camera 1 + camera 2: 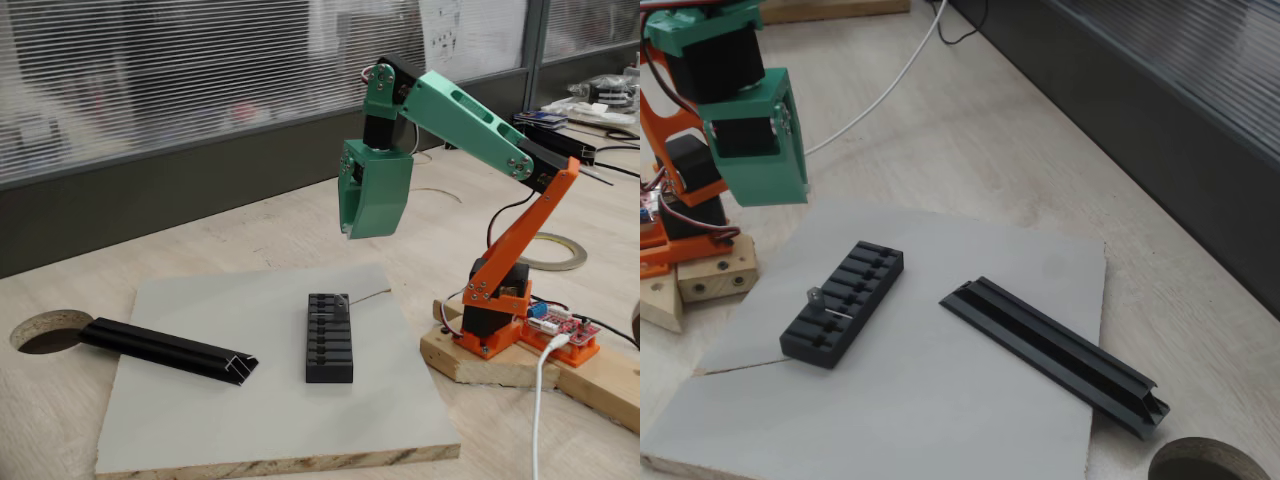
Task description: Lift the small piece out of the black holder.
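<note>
**Tiny metal tab standing in the slotted block, gripper raised and clear**

Hangs above the board: green two-finger gripper (372, 192), well apart from everything below, grasping nothing. Cannot tell from either fixed view whether closed or parted, since the green shell hides the fingertips.

Below and slightly forward lies the short black rectangular holder (330, 338) with its row of crosswise slots, flat on a pale grey board (200, 420), itself set on the light wooden worktop (60, 400). Standing in a slot close to one end of the holder is the small flat grey metal-looking piece (814, 297), upright, its top edge poking above the block. A thin crack in the board trails away beside that end.

Likely very light, stiff and smooth, so prone to slipping or flicking out of a loose pinch. Best taken by the exposed upper part, across the flat faces, then drawn straight up along the slot.

Off to the side on the board: a long black extruded rail (1050, 352), well apart from the holder.
</note>
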{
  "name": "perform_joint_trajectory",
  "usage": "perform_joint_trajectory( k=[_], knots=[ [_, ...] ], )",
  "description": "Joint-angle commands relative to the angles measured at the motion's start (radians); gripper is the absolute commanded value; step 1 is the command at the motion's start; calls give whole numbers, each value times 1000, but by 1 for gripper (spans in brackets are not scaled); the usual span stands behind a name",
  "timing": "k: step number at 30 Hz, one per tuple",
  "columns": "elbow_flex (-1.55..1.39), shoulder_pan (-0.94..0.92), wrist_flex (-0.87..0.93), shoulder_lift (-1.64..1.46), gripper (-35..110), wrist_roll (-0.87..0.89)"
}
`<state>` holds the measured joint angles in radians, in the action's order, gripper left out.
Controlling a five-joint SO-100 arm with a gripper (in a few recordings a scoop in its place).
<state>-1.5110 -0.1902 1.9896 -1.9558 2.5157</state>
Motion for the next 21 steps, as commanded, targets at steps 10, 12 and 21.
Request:
perform_joint_trajectory(
  k=[10,12,21],
  knots=[
    [2,8,28,-17,13,239],
    [3,8,28,-14,13,238],
    [2,-6,26,-8,14,236]
  ],
)
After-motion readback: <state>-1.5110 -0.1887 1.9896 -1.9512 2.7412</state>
